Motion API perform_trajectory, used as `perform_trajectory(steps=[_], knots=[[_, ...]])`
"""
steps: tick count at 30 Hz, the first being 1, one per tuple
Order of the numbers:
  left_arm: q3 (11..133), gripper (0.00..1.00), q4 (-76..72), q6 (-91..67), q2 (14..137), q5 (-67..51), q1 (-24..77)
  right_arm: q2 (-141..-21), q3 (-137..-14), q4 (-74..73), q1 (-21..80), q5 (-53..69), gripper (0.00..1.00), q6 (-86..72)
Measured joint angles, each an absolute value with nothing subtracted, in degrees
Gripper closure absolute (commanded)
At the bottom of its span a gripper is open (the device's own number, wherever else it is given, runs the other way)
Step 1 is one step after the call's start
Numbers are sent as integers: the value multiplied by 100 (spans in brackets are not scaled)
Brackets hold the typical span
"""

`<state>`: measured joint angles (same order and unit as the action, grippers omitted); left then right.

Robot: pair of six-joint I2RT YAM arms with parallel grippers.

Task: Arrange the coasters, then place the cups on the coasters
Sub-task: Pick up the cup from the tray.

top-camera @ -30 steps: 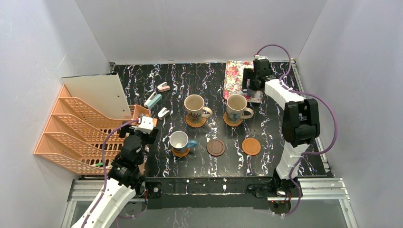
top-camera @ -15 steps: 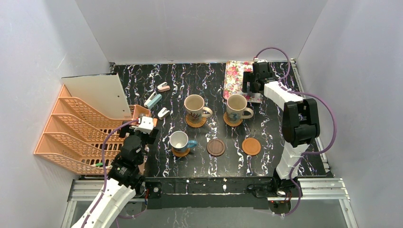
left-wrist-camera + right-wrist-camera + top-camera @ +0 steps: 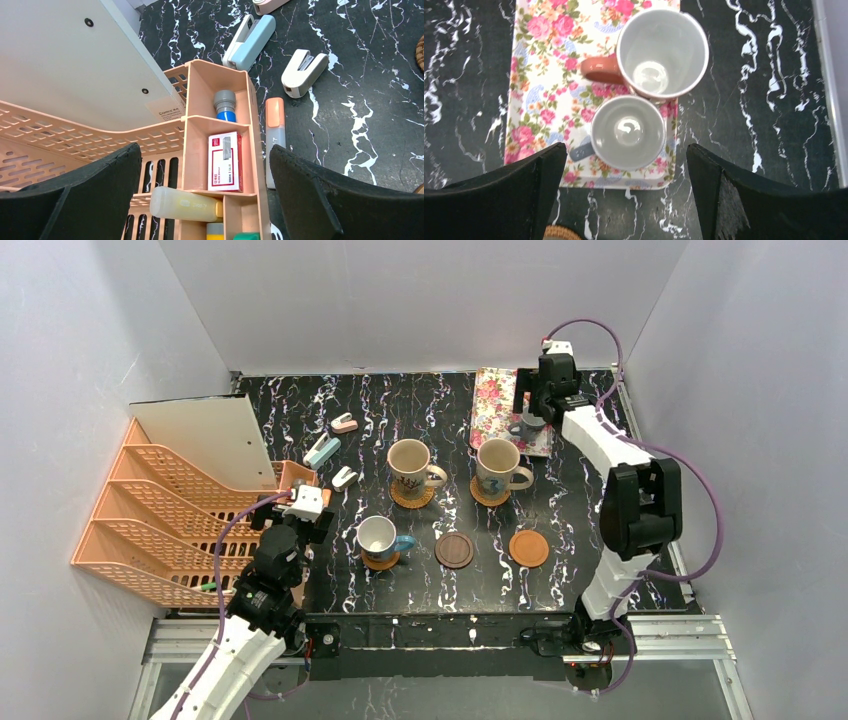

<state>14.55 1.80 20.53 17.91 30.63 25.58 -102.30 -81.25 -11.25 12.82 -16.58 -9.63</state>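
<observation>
Top external view: a black, white-veined table (image 3: 600,570) sits boxed in by plain white walls (image 3: 420,300). An orange file rack (image 3: 150,530) fills the 9 o'clock side, three staplers (image 3: 322,451) lie near it toward 11 o'clock, and a floral tray (image 3: 492,400) lies at 1 o'clock.

Near the centre, the left beige cup (image 3: 408,462) stands on a woven coaster (image 3: 412,497), and the right beige cup (image 3: 497,465) stands on a second woven coaster (image 3: 487,496). Toward 6 o'clock a small blue-handled cup (image 3: 377,537) stands on a third coaster (image 3: 382,562). At its 3 o'clock side the dark brown coaster (image 3: 454,550) and the orange-brown coaster (image 3: 528,548) lie bare and apart.

The right arm (image 3: 640,510) reaches from its base at 5 o'clock out to the tray, wrist turned down. The right gripper (image 3: 530,410) hangs over the tray with its jaws wide apart, holding nothing. In the right wrist view the near tray cup (image 3: 628,132) shows between the fingers, and the red-handled cup (image 3: 663,52) stands just beside it at 12 o'clock, both upright on the tray.

The left arm (image 3: 250,630) is folded low at 7 o'clock. The left gripper (image 3: 205,150) hangs over an orange desk organiser (image 3: 220,100) at the rack's corner, jaws wide apart and empty.
</observation>
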Motion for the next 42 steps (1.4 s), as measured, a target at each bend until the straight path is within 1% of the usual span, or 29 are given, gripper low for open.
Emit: perform_trajectory(steps=[5,11,21,42], knots=[[1455,2,180,2053,1798,3063,2558,-10798,-8536,-1085,1441,-2106,2,-722],[1450,2,178,2053,1826,3063,2558,-11262,-8615,-1120,1719,-2502,2,-480],[1450,2,178,2053,1828,3063,2558,-11286,-8667,-1190,1754,-2832,2,-150],[1450,2,178,2053,1828,3061,2558,-11286,-8637,-1194,1747,-2825,2,169]])
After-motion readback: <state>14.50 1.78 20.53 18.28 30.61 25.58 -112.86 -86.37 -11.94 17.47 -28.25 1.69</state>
